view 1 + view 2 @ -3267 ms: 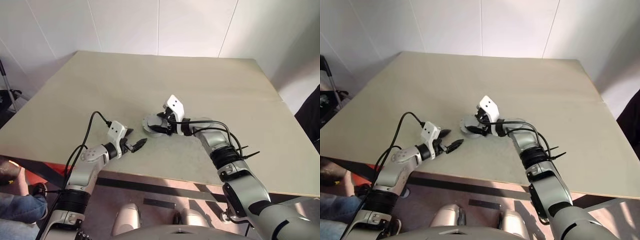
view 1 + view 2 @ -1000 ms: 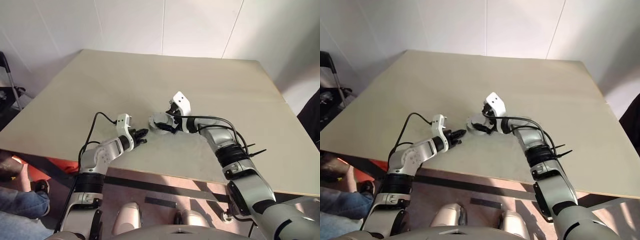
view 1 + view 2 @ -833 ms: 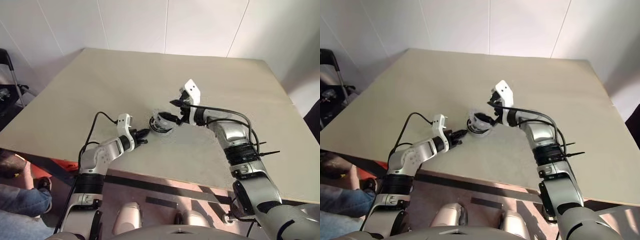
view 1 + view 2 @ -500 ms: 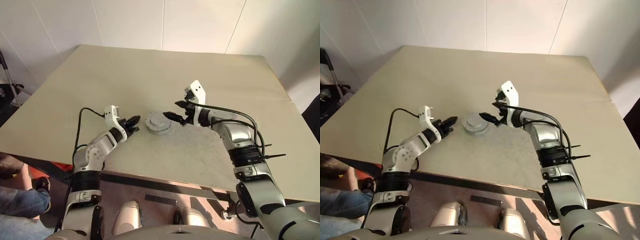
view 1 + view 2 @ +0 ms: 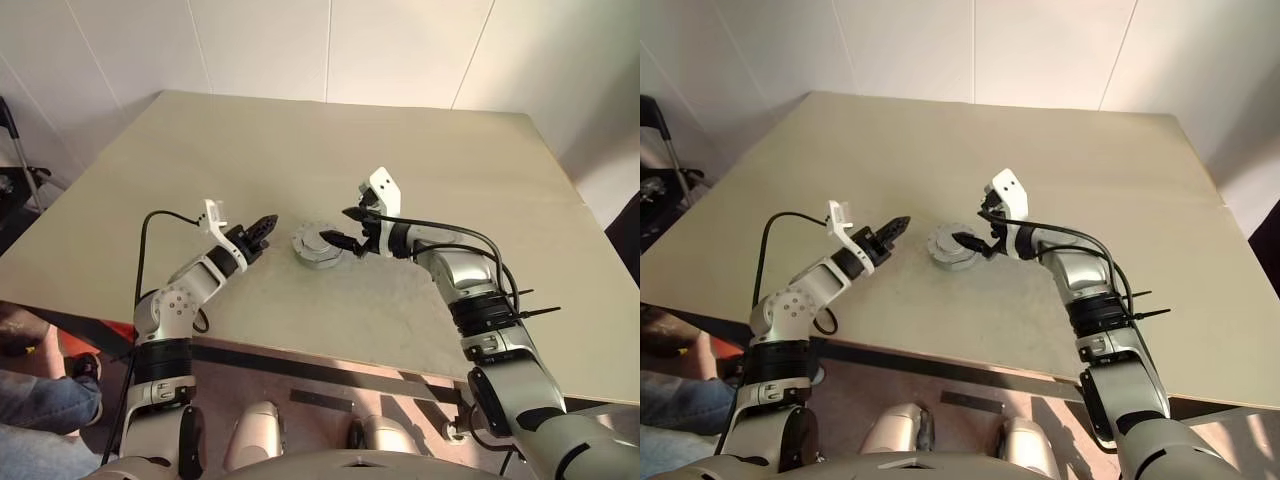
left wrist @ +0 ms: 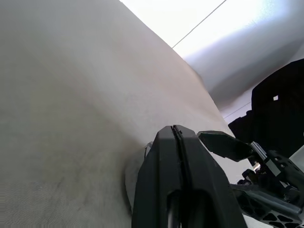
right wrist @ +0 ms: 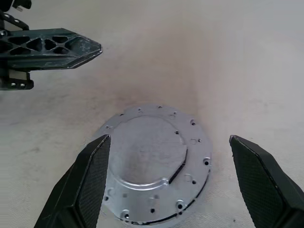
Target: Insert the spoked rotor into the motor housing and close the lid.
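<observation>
The motor housing (image 5: pixel 314 258) rests on the table's near middle, a shallow silver-grey cup. The lid (image 7: pixel 154 159), a flat light-grey disc with small holes round its rim, lies on top of it. The spoked rotor is hidden. My right gripper (image 5: pixel 344 228) hovers just right of the housing, open, and its fingers (image 7: pixel 92 178) stand wide on either side of the lid without touching it. To the housing's left my left gripper (image 5: pixel 262 225) is shut and empty, raised off the table and pointing toward the housing; its tip (image 7: pixel 71 47) is seen across the lid.
The beige table (image 5: pixel 400 160) reaches far back to a white wall. Its near edge (image 5: pixel 300 355) runs close below both arms. A person's leg (image 5: pixel 25 405) is at the lower left, beside the table.
My shut left gripper has risen and drawn back to the left, away from the housing. The right gripper stays open beside the lid. The head view has shifted.
</observation>
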Controlling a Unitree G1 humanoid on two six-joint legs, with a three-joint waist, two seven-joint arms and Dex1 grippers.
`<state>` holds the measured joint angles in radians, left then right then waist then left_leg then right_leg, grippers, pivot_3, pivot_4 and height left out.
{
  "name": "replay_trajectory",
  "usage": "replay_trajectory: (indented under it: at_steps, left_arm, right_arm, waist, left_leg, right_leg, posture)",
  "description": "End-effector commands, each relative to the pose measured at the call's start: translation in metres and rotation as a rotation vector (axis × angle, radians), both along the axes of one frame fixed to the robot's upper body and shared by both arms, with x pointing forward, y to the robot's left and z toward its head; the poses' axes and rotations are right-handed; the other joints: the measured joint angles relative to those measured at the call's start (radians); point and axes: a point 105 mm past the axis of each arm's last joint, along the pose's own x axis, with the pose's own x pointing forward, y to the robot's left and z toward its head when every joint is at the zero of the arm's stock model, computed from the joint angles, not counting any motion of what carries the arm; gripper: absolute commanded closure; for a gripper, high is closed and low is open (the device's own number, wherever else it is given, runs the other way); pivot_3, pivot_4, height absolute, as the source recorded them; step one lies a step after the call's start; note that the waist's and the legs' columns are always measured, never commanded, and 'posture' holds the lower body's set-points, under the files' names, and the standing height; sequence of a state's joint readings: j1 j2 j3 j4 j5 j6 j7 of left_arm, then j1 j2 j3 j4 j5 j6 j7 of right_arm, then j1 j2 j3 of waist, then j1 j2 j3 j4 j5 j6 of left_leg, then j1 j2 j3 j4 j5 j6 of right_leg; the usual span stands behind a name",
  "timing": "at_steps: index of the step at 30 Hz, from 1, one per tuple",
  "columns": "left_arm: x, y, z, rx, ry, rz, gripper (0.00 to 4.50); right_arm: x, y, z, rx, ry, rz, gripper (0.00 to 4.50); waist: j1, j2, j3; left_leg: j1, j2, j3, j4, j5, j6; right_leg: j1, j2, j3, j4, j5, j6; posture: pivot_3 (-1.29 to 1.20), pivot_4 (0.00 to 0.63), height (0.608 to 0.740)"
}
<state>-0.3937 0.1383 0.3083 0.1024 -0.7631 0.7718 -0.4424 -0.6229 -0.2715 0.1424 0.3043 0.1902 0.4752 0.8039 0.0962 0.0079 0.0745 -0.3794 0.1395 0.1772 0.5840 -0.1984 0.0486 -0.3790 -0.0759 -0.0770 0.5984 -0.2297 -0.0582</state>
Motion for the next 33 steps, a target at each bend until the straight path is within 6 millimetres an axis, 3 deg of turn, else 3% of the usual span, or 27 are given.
replay_trajectory:
  at_steps: [1,10,20,26,33]
  left_arm:
    - [-0.001,0.002,0.012,0.009,-0.053,-0.008,4.5]
    - [-0.002,0.006,0.01,0.031,-0.054,0.001,4.5]
    - [-0.005,0.007,0.006,0.043,-0.048,0.011,4.5]
    - [-0.003,0.015,0.006,0.05,-0.048,0.037,4.5]
    - [-0.002,0.019,0.004,0.057,-0.046,0.049,4.5]
  right_arm:
    - [-0.007,0.018,0.005,0.004,-0.049,0.058,0.01]
    - [0.002,0.027,-0.017,-0.036,-0.017,0.024,0.01]
    - [0.012,0.026,-0.024,-0.087,-0.048,0.002,0.01]
    - [0.015,0.022,-0.02,-0.081,-0.071,-0.01,1.37]
    - [0.017,0.016,-0.009,-0.071,-0.105,-0.017,1.36]
  waist:
    - [0.0,0.0,0.0]
    - [-0.003,-0.001,0.0]
    - [-0.003,-0.001,0.0]
    - [-0.003,-0.001,0.0]
    - [-0.001,-0.001,0.0]
  left_leg:
    - [0.0,0.0,0.0,0.001,0.0,0.0]
    - [0.008,0.003,0.0,0.011,-0.002,-0.004]
    - [0.01,0.003,0.0,0.01,-0.002,-0.004]
    - [0.011,0.003,0.0,0.011,-0.002,-0.004]
    - [0.011,0.003,0.0,0.011,-0.002,-0.004]
  right_leg:
    - [0.0,0.0,0.0,0.001,0.0,0.0]
    - [0.01,0.0,0.0,0.008,-0.001,-0.001]
    - [0.011,0.0,0.0,0.008,-0.001,-0.001]
    - [0.011,0.0,0.0,0.008,-0.001,-0.001]
    - [0.012,0.0,0.0,0.008,-0.001,-0.001]
  posture:
    - [0.0,0.0,0.74]
    - [0.0,0.0,0.74]
    - [0.0,0.0,0.74]
    - [0.0,0.0,0.74]
    - [0.0,0.0,0.74]
